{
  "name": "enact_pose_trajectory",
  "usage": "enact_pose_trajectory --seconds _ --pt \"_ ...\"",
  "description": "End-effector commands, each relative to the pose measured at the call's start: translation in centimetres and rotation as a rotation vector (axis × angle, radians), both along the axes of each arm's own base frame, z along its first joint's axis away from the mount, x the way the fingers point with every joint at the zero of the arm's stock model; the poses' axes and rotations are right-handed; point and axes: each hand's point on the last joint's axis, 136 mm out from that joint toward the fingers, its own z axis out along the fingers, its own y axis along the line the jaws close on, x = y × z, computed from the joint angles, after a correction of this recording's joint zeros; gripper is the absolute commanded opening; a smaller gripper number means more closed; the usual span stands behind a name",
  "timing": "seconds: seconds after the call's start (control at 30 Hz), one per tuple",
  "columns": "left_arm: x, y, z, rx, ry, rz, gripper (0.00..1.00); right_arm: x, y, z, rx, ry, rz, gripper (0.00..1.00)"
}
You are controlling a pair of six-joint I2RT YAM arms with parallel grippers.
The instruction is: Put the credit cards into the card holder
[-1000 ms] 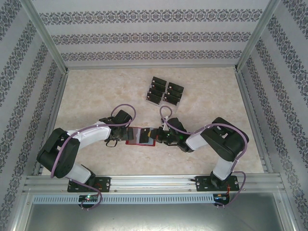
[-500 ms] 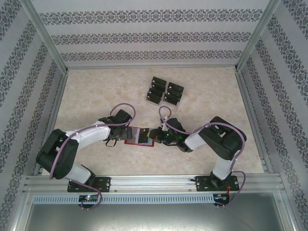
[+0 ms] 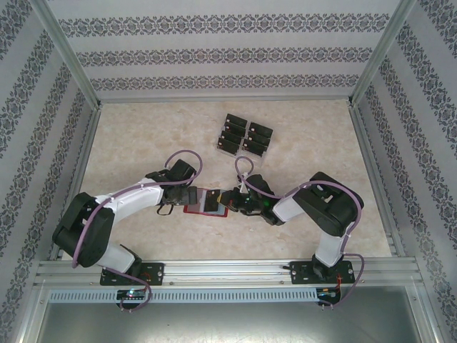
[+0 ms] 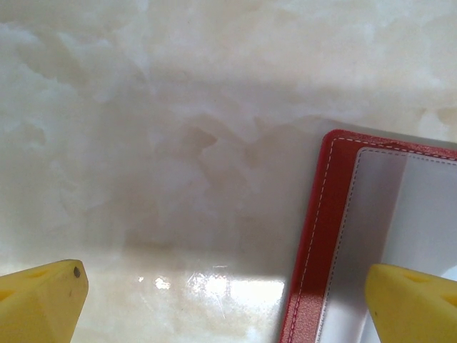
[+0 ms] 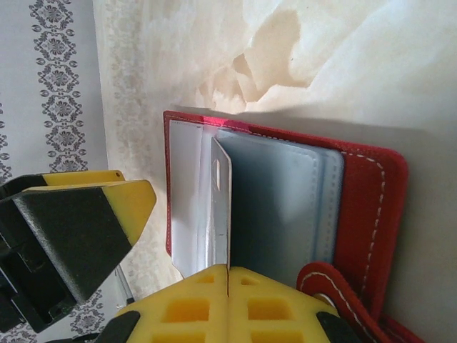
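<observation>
scene: marble-look table [image 3: 143,143], patterned walls [image 3: 228,53] around it, two arms meeting over the near middle.
card holder: red, lying open and flat on the table [image 3: 200,205], between the two grippers, near centre. grey-blue clear sleeves facing up in the right wrist view [image 5: 285,207]. red stitched corner and pale inner panel in the left wrist view [image 4: 314,236].
snap tab: red, stitched, curling up at the holder's edge just beside the right fingers [image 5: 335,286].
right gripper: at the holder's right edge [image 3: 230,201]. closed tight [image 5: 227,275], yellow pads pinching one card by its edge.
held card: seen edge-on [image 5: 220,207], thin, pale grey from this side, standing upright over the holder's inner sleeves. tip inside a pocket or only above it: cannot tell.
left gripper: at the holder's left edge [image 3: 187,197]. spread wide [image 4: 228,307], nothing between the fingers. one finger [image 4: 410,304] over the holder's pale inner panel, the other over bare table. pressing down or just above: cannot tell.
credit cards: the rest, black [image 3: 243,137], packed in two columns farther back on the table, well apart from the holder.
</observation>
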Motion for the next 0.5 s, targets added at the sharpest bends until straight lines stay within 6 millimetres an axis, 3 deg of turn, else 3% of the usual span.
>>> enact_pose_trajectory --seconds 0.0,0.47 --pt "-1.0 0.3 -0.9 0.042 0.040 -0.031 1.00 -0.2 0.7 -0.2 0.002 0.016 0.017 0.00" --pt "-1.7 1.0 -2.5 0.081 0.088 -0.014 1.00 -0.4 1.3 -0.6 -0.012 0.067 0.048 0.00"
